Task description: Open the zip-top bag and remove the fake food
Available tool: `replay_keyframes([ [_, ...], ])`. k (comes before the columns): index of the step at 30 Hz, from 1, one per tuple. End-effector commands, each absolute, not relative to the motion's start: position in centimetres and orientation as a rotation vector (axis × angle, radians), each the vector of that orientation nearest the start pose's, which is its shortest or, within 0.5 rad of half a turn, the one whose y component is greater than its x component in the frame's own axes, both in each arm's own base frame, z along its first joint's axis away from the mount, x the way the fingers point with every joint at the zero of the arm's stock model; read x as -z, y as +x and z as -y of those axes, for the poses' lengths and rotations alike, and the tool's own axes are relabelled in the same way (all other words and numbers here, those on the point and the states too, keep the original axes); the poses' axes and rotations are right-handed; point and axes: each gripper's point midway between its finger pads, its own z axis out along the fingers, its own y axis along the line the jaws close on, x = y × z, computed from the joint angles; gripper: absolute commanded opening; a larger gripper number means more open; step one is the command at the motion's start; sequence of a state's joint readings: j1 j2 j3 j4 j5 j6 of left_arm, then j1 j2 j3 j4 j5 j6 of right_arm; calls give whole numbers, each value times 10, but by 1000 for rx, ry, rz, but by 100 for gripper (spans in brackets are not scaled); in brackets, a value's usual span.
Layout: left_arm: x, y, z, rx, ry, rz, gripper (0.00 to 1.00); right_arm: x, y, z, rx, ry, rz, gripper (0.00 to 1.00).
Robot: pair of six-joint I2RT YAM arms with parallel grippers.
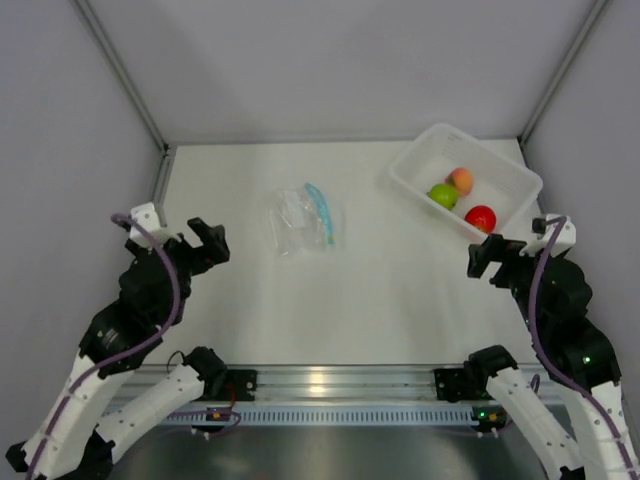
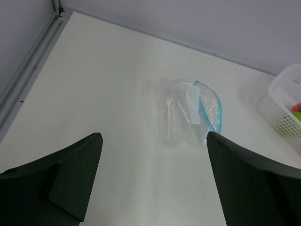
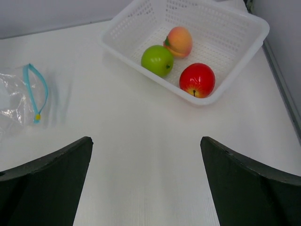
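Inside the bin (image 3: 235, 61) — the fake food (image 3: 157, 60).

Both arms are folded back near their bases, elbows bent, wrists angled forward and down. The left claw (image 1: 205, 243) stands wide open, gripping nothing; the right claw (image 1: 487, 255) is likewise spread wide and empty.

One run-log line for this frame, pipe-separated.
left gripper: open, empty | right gripper: open, empty | zip-top bag: flat on table | fake food: in white basket
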State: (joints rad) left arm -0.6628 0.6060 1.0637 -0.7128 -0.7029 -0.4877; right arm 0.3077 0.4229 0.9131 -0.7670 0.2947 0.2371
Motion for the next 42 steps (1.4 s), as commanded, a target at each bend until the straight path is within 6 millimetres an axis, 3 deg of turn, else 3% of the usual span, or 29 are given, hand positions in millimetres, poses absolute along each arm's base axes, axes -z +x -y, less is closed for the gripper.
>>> replay_keyframes([
  [1, -334, 197, 27, 108, -177, -1739, 98, -316, 175, -14, -132, 118, -1742, 100],
  [5, -337, 181, -12, -38, -230, -1681, 98, -331, 163, -16, -154, 42, -1670, 99],
  [9, -338, 176, -20, -20, -287, -1641, 98, -324, 167, -11, -95, 27, -1691, 99],
  [12, -333, 184, -15, -15, -308, -1625, 98, -310, 175, -17, -97, -4, -1712, 99],
  [14, -334, 190, 0, 40, -255, -1628, 98, -300, 182, -23, -111, -25, -1721, 99],
  [17, -334, 194, -2, 42, -282, -1616, 98, -290, 193, -29, -134, -21, -1733, 99],
  [20, -328, 201, -6, 22, -295, -1617, 98, -288, 197, -32, -142, -16, -1739, 99],
  [25, -301, 220, -8, 6, -307, -1691, 98, -287, 202, -27, -114, 24, -1758, 99],
  [42, -286, 226, -18, 6, -363, -1704, 98, -271, 207, -21, -68, 51, -1801, 99],
])
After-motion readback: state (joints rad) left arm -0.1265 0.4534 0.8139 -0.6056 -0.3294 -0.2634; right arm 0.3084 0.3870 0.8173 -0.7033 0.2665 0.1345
